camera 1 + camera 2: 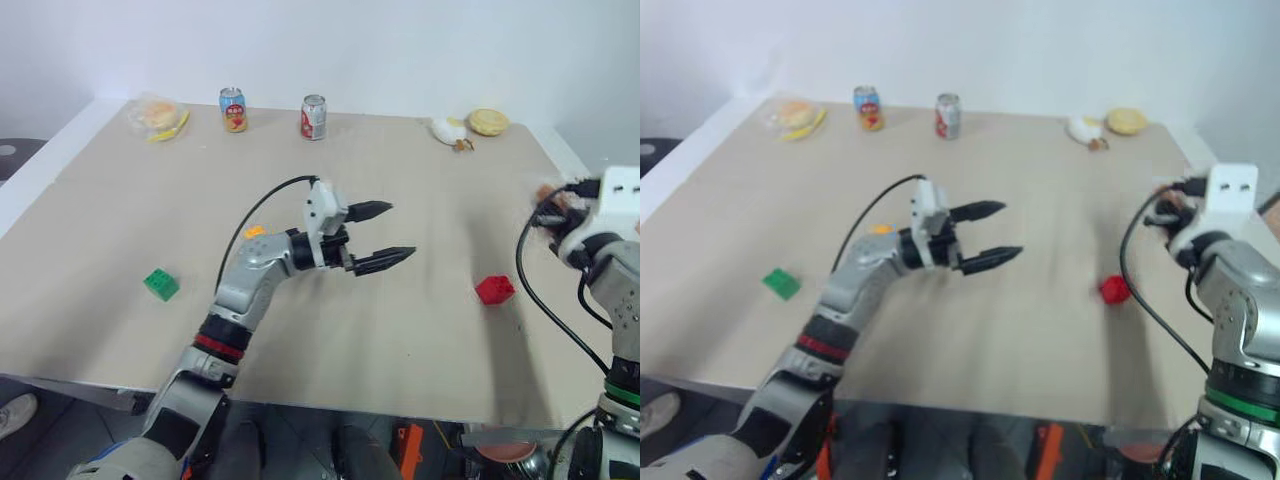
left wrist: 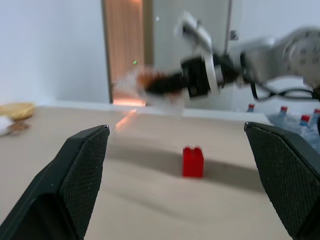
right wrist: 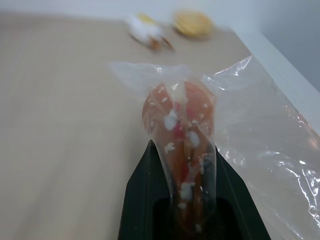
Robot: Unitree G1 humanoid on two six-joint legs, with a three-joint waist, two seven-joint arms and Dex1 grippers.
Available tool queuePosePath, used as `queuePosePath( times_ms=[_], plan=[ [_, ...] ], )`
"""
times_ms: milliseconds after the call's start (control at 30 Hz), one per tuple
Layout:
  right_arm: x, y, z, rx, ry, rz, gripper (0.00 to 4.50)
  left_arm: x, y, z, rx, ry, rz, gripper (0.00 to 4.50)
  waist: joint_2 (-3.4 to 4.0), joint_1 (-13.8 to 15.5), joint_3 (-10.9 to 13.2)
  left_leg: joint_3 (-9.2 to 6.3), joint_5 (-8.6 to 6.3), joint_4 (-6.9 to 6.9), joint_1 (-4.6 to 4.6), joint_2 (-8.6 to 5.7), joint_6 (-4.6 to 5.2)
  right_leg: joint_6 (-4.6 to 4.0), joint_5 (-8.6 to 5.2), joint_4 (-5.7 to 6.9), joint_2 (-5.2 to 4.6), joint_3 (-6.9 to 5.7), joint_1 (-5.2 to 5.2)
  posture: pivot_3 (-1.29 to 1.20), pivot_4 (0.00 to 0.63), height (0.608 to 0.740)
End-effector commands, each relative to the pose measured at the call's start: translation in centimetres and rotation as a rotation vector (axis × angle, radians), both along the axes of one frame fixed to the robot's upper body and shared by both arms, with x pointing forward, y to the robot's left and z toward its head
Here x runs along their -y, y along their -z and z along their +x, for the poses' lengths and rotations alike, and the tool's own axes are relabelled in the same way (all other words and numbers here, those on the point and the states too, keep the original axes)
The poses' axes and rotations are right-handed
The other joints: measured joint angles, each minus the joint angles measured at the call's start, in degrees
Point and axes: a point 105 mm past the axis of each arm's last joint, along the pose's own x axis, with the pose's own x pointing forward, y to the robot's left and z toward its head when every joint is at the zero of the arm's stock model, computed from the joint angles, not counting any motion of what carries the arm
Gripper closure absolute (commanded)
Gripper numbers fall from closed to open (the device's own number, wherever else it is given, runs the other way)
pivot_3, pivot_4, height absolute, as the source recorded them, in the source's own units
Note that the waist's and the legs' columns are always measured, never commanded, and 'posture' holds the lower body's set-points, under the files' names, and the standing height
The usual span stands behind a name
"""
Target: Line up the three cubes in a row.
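The green cube [image 1: 160, 284] lies at the table's left. Behind my left forearm, the yellow-orange cube [image 1: 255, 232] peeks out. The red cube [image 1: 494, 289] sits at the right, also in the left wrist view [image 2: 193, 161]. My left gripper [image 1: 385, 235] hovers over the table's middle, open and empty, pointing right toward the red cube. My right gripper [image 1: 548, 205] is raised above the table's right side, beyond the red cube. It is shut on a clear-bagged bun [image 3: 180, 120], which stands up between its fingers.
Two drink cans [image 1: 233, 110] [image 1: 314, 117] stand at the back. A bagged snack [image 1: 158, 117] lies at the back left. A white toy [image 1: 450, 130] and a round bun [image 1: 489, 122] lie at the back right. The table's right edge [image 1: 560, 150] is close to my right arm.
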Motion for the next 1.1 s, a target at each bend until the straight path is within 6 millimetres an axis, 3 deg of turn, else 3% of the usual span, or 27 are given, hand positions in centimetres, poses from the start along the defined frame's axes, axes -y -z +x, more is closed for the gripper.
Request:
queuePosePath(
  times_ms=[33,100,267,300,333,633,733,867,967,1100],
  plan=[
    [4.4,0.8,-1.5,-0.002,0.189,0.011,4.5,1.7,-1.0,-0.6,0.05,0.043,-0.027,0.0,0.12,-0.15,-0.03,0.02,-0.01,-0.02,0.03,-0.01,0.02,0.04,-0.04,0.0,0.0,0.02,0.0,0.0,0.15,0.733],
    [6.1,2.4,-2.3,-0.045,0.272,0.009,4.5,2.4,-1.1,-1.0,0.05,0.06,-0.04,0.0,0.15,-0.16,-0.04,0.03,-0.01,-0.05,0.09,-0.02,0.02,0.17,-0.12,0.0,0.0,0.05,0.02,0.0,0.15,0.733],
    [6.7,4.2,-2.3,-0.067,0.279,0.035,4.5,2.7,-0.9,-1.4,0.06,0.068,-0.039,0.0,0.34,-1.18,-0.05,0.07,0.0,-0.03,0.17,-0.05,0.03,0.31,-0.1,0.01,0.0,0.17,0.04,0.0,0.15,0.733],
    [6.7,4.5,-2.3,-0.068,0.28,0.039,3.5,2.6,-0.7,-1.4,0.063,0.068,-0.033,0.0,0.35,-1.28,-0.06,0.07,0.01,-0.03,0.21,-0.07,0.05,0.32,-0.07,0.01,0.01,0.21,0.05,0.0,0.15,0.733],
    [6.6,4.5,-2.2,-0.057,0.273,0.047,3.07,2.5,-0.6,-1.5,0.066,0.066,-0.028,0.0,0.35,-1.28,-0.06,0.07,0.02,-0.01,0.24,-0.08,0.06,0.32,-0.04,0.01,0.02,0.24,0.07,0.0,0.15,0.733],
    [5.1,1.4,-1.4,0.052,0.192,0.023,0.02,1.3,-0.1,-1.4,0.047,0.043,-0.024,0.0,0.38,-1.21,-0.07,0.04,0.07,0.04,0.21,-0.1,0.13,0.28,0.01,0.01,0.05,0.27,0.08,0.0,0.15,0.733],
    [3.2,-0.2,-1.1,0.105,0.087,0.005,0.02,0.9,0.3,-1.6,0.053,0.04,-0.006,0.0,0.39,-1.22,-0.07,0.03,0.07,0.01,0.21,-0.11,0.13,0.33,0.02,0.01,0.05,0.28,0.06,0.0,0.15,0.733],
    [-1.4,-1.6,-0.8,0.16,-0.146,0.032,0.02,-0.1,0.8,-1.5,0.052,0.026,0.019,0.0,0.4,-1.24,-0.07,-0.03,0.07,-0.04,0.24,-0.08,0.13,0.31,0.02,0.02,0.12,0.26,0.06,0.0,0.15,0.733],
    [-4.3,0.1,-1.1,0.038,-0.288,0.036,0.02,-0.6,1.0,-1.6,0.055,0.029,0.037,0.0,0.39,-1.19,-0.07,-0.07,0.07,-0.03,0.23,-0.06,0.13,0.3,0.01,0.02,0.13,0.23,0.08,0.0,0.15,0.733],
    [-5.4,2.4,-1.5,-0.071,-0.305,0.092,0.02,-0.7,0.9,-1.6,0.059,0.032,0.048,0.0,0.37,-1.05,-0.06,-0.07,0.07,0.05,0.15,-0.1,0.13,0.18,-0.06,0.01,0.1,0.26,0.1,0.0,0.15,0.733]
  ],
)
